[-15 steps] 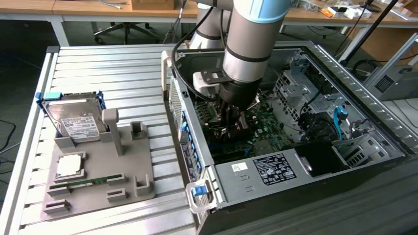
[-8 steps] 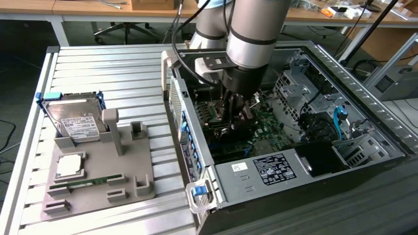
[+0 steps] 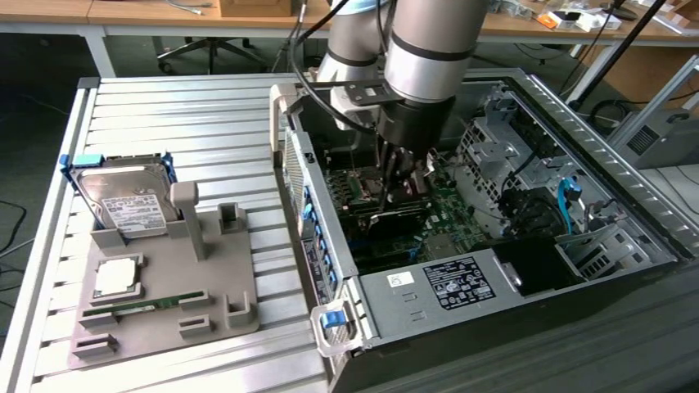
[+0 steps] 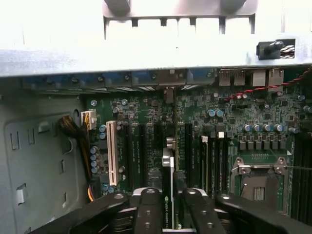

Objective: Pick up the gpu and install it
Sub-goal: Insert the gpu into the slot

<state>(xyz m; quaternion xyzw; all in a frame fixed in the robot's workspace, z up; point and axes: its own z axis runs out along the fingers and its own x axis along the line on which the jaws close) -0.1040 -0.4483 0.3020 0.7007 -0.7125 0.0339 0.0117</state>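
Here a slatted metal table [image 3: 164,106] carries the open computer case [image 3: 568,270].

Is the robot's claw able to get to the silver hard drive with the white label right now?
Probably not right away. The claw is down inside the open computer case, around the thin dark card, while the silver hard drive stands outside in the grey holder.

The computer case [image 3: 568,123] was bare, dull grey sheet metal. The motherboard [image 4: 229,122] looked matt green, its slots dark plastic. The gpu [image 4: 168,195] showed a thin dark edge with a silvery metal bracket. The holder tray [image 3: 235,270] was matt grey plastic; the slatted tabletop [image 3: 175,115] looked smooth pale metal.
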